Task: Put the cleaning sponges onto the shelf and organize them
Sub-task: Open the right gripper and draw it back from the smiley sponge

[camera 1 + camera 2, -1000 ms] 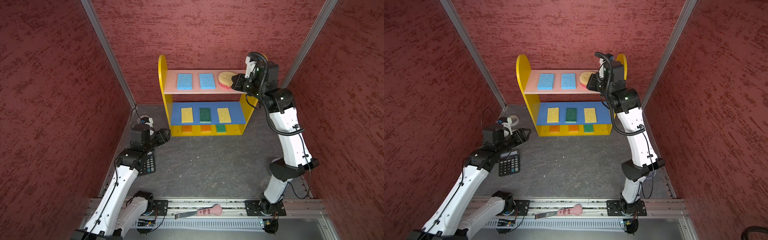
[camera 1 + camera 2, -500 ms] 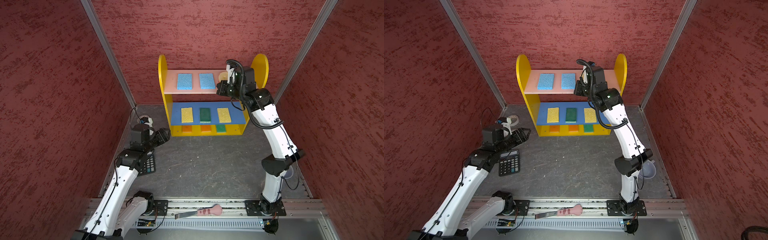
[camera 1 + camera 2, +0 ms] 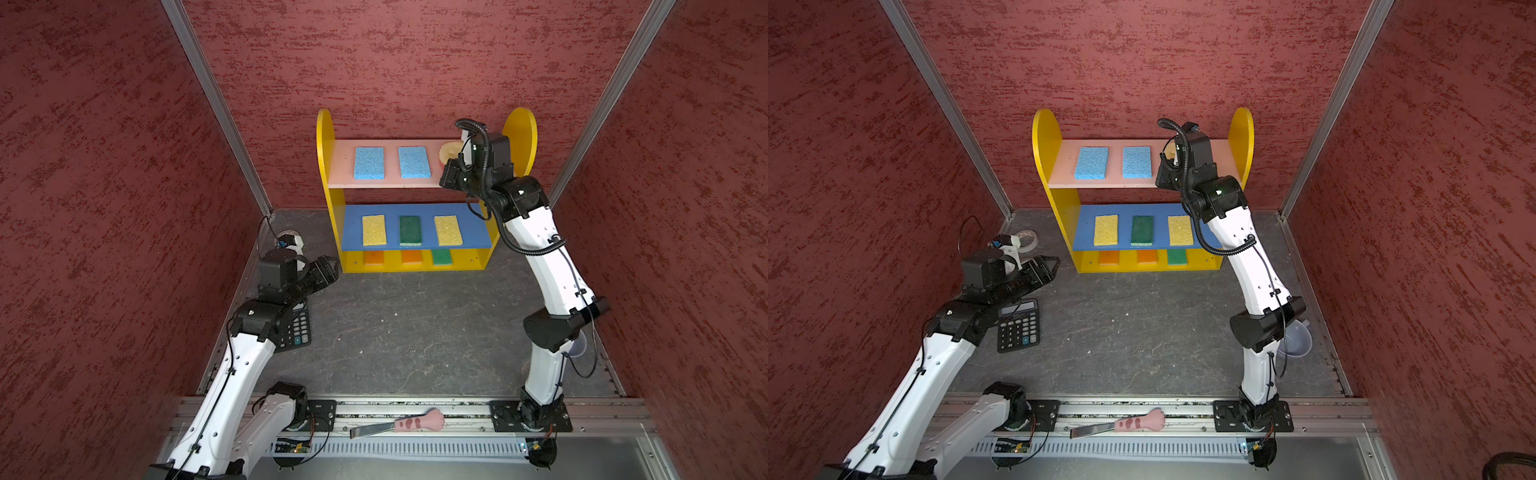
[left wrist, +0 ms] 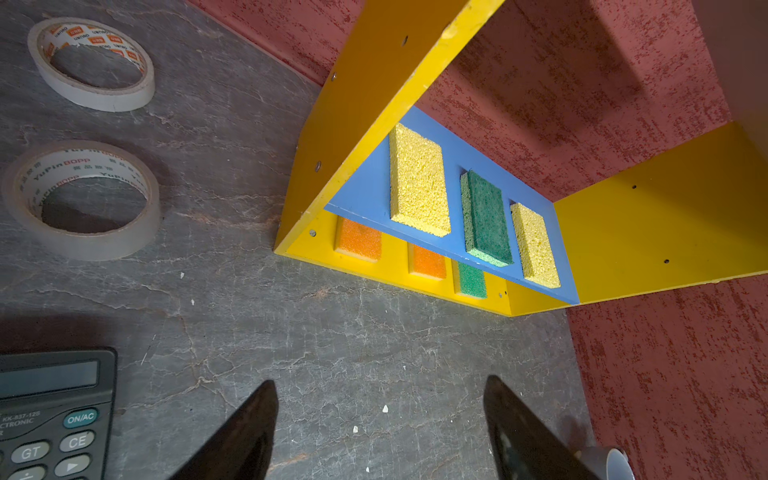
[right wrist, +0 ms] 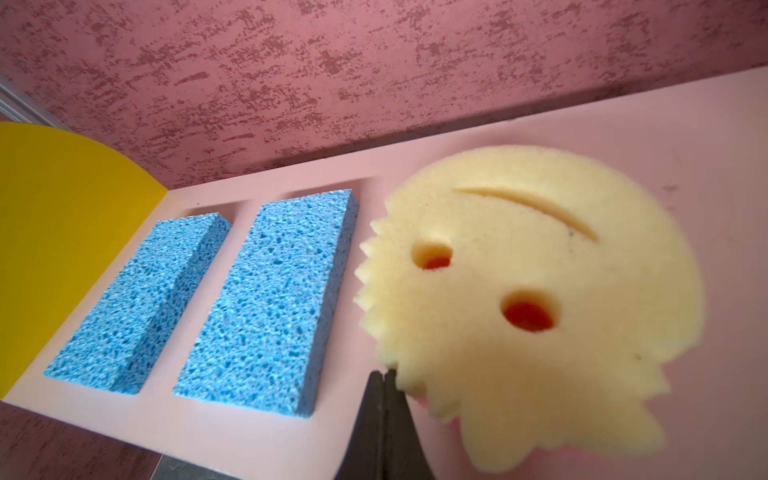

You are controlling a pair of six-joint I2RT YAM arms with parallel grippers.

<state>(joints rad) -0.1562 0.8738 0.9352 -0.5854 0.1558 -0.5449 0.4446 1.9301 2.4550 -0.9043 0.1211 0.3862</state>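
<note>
The shelf (image 3: 325,166) (image 3: 1042,166) stands against the back wall. Its pink upper board (image 5: 685,137) carries two blue sponges (image 3: 369,163) (image 3: 413,162) and the round yellow smiley sponge (image 5: 532,299) (image 3: 449,150). My right gripper (image 5: 384,374) (image 3: 446,176) is shut and holds nothing; its tips touch the smiley's scalloped edge. The blue middle board holds a yellow sponge (image 3: 374,230), a green one (image 3: 410,230) and another yellow one (image 3: 448,230). Two orange sponges (image 3: 374,257) (image 3: 412,257) and a green one (image 3: 441,257) lie on the base. My left gripper (image 4: 381,382) (image 3: 328,266) hangs open and empty over the floor, left of the shelf.
A black calculator (image 3: 297,328) (image 3: 1018,326) lies under the left arm. Two tape rolls (image 4: 91,64) (image 4: 83,199) sit in the back left corner. A pink cat-paw tool (image 3: 415,424) rests on the front rail. A grey-blue cup (image 3: 1296,338) stands by the right arm's elbow.
My right arm swung left from the shelf's right side panel to the front of the smiley sponge, which shifted slightly toward the back. The left arm stayed put.
</note>
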